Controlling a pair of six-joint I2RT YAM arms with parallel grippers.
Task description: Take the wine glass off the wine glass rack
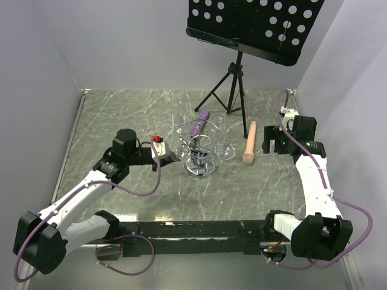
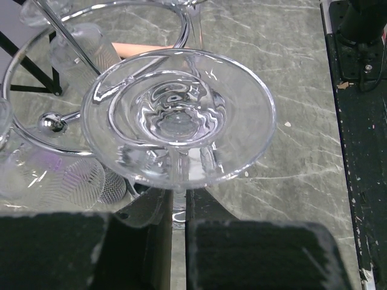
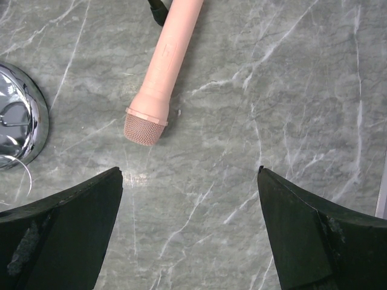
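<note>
The chrome wine glass rack (image 1: 201, 162) stands mid-table with several clear glasses hanging upside down from its wire loops. My left gripper (image 1: 169, 156) is shut on the stem of the wine glass (image 1: 180, 152) on the rack's left side. In the left wrist view the glass's round foot (image 2: 179, 118) lies over a curved rack wire (image 2: 36, 140), and the stem (image 2: 174, 208) runs down between my two fingers. My right gripper (image 1: 270, 140) is open and empty, over bare table to the right of the rack (image 3: 189, 175).
A pink microphone (image 1: 249, 142) lies right of the rack, also in the right wrist view (image 3: 163, 66). A purple microphone (image 1: 199, 122) lies behind the rack. A black tripod music stand (image 1: 233, 78) stands at the back. The rack's disc base (image 3: 24, 121) shows at the right wrist view's left edge.
</note>
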